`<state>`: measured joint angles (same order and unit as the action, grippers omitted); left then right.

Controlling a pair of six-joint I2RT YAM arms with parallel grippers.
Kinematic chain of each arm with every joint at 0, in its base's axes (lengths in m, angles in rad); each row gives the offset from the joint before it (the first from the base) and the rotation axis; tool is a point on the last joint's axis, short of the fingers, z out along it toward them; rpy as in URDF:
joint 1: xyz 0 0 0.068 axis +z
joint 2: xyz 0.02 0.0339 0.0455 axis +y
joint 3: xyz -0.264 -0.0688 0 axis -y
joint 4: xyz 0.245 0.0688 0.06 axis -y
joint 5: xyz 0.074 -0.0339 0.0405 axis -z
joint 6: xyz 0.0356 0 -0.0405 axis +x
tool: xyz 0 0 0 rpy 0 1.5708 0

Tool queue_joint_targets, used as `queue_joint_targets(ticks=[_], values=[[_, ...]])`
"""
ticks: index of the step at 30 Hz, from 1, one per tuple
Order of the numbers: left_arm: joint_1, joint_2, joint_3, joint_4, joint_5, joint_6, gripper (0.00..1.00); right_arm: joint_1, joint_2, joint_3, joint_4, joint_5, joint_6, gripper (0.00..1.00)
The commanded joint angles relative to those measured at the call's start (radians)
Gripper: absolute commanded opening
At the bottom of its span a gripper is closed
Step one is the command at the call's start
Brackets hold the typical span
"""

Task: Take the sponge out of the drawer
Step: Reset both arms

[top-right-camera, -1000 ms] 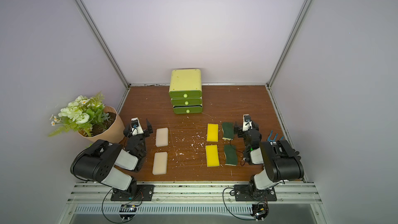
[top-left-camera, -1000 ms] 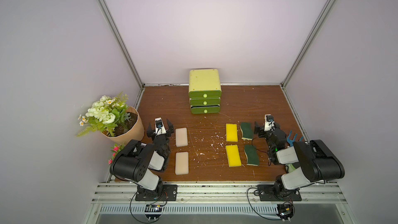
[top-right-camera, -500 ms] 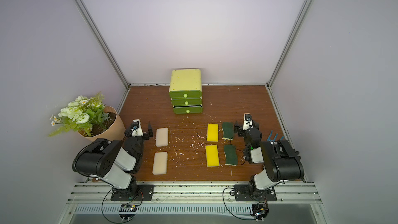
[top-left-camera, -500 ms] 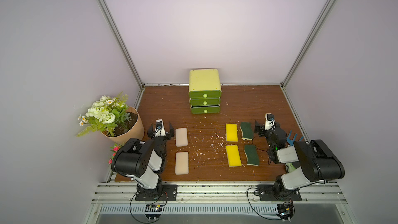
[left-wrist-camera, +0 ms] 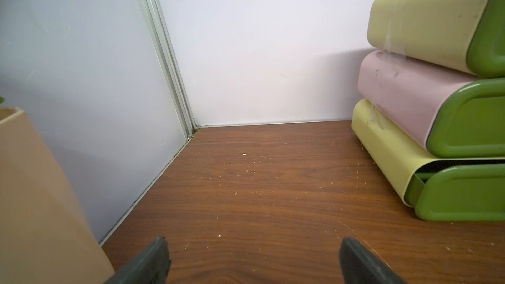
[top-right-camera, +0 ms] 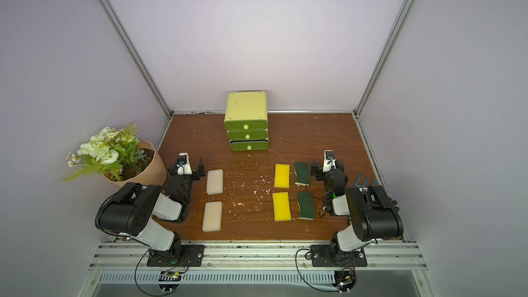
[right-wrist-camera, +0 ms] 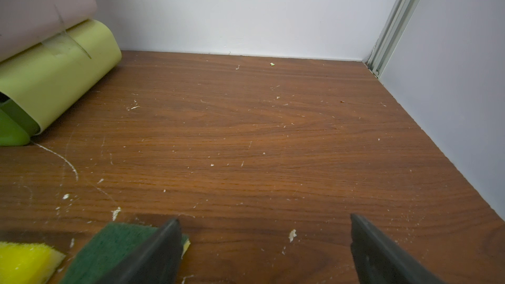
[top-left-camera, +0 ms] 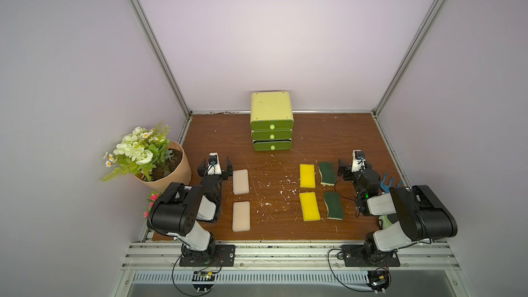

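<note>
Wooden table inside a white booth: six sponges lie outside the nearly shut drawers. The left gripper, wide open and empty, is still moving beside them; the right gripper gapes empty too. Removal looks not yet begun.

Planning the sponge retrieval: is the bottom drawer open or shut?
Slightly open: the left wrist view shows the bottom drawer front standing off its casing with a dark gap.
</note>
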<state>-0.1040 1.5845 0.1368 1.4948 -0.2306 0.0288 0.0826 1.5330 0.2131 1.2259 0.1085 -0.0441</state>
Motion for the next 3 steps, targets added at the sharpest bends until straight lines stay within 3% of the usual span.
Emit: queue_joint_targets(ticks=[1, 3], values=[[0.012, -0.014, 0.011, -0.032, -0.002, -0.005, 1.0, -0.003, -0.013, 0.023, 0.021, 0.02, 0.013, 0.99], [0.012, -0.016, 0.014, -0.04, 0.004, -0.004, 1.0, -0.004, -0.013, 0.023, 0.021, 0.021, 0.013, 0.99]])
